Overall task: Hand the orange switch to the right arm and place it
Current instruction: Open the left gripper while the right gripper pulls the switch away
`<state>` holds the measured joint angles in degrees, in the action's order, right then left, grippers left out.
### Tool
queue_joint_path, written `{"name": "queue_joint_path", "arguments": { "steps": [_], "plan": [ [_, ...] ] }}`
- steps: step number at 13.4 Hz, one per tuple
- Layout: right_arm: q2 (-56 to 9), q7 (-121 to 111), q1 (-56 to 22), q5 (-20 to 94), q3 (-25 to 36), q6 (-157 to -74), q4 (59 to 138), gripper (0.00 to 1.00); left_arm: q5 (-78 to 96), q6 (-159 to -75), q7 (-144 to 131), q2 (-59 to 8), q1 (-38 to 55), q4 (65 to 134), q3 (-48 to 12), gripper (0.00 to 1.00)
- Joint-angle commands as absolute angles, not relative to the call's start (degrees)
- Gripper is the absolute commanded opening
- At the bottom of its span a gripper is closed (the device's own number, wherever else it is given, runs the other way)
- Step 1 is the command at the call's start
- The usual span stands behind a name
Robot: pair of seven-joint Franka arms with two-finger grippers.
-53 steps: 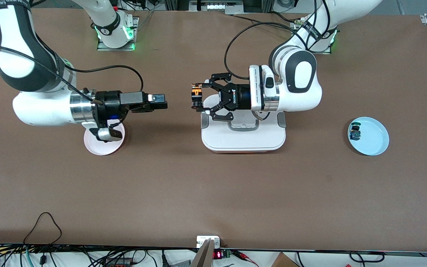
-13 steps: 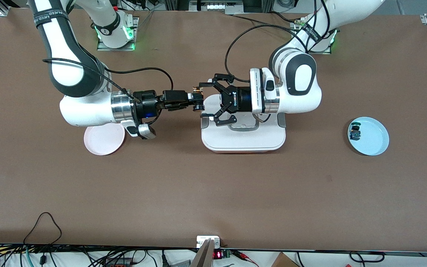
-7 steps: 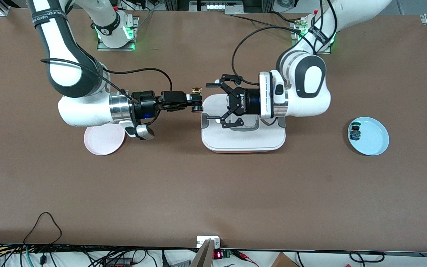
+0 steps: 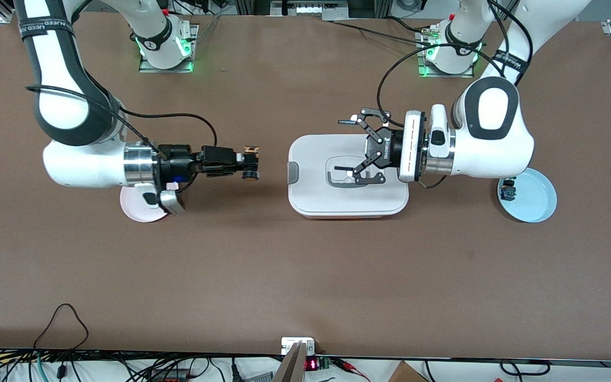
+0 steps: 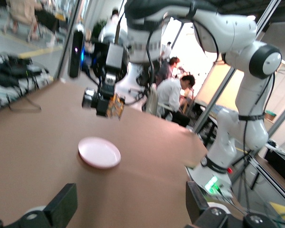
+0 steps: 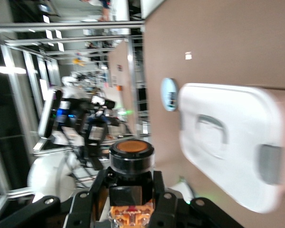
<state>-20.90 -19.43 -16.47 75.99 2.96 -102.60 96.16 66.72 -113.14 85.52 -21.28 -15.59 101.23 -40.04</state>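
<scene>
The orange switch (image 4: 251, 162) has a black body and a tan-gold end. It is held in my right gripper (image 4: 245, 163), which is shut on it above the bare table between the pink plate (image 4: 143, 208) and the white container (image 4: 348, 204). In the right wrist view the switch (image 6: 131, 176) sits between the black fingers (image 6: 92, 194), orange cap outward. My left gripper (image 4: 342, 146) is open and empty over the white container. In the left wrist view its fingers (image 5: 62, 205) stand wide apart, and the switch (image 5: 106, 102) shows farther off in the right gripper.
A light blue plate (image 4: 536, 204) at the left arm's end holds a green-capped switch (image 4: 508, 190); the left arm's wrist hangs over its edge. The pink plate lies partly under the right wrist. The white container (image 6: 237, 142) has a handle on its lid.
The left gripper let go of the switch, opened and drew back toward the left arm's end. The right gripper, shut on the switch, pulled away toward the pink plate.
</scene>
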Motion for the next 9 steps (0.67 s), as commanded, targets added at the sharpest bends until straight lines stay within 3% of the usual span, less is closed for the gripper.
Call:
{"name": "queue_joint_path", "arguments": {
  "steps": [1, 4, 9],
  "plan": [
    [-18.28, -21.52, -14.16, 60.97, 2.99, -100.91, 96.77, 0.00, 54.54, -108.91, 73.69, -18.90, -18.53, 101.43, -40.25, 1.00],
    [-17.32, -29.06, -11.00, 43.75, 3.08, -99.93, 96.77, 0.00, 42.68, -103.65, 59.82, -17.76, -19.69, 99.76, -39.73, 1.00],
    [-17.40, -42.43, -9.14, 18.25, 3.08, -101.68, 96.77, 0.00, 12.78, -84.41, 26.59, -18.28, -18.46, 85.80, -40.52, 1.00]
  ]
}}
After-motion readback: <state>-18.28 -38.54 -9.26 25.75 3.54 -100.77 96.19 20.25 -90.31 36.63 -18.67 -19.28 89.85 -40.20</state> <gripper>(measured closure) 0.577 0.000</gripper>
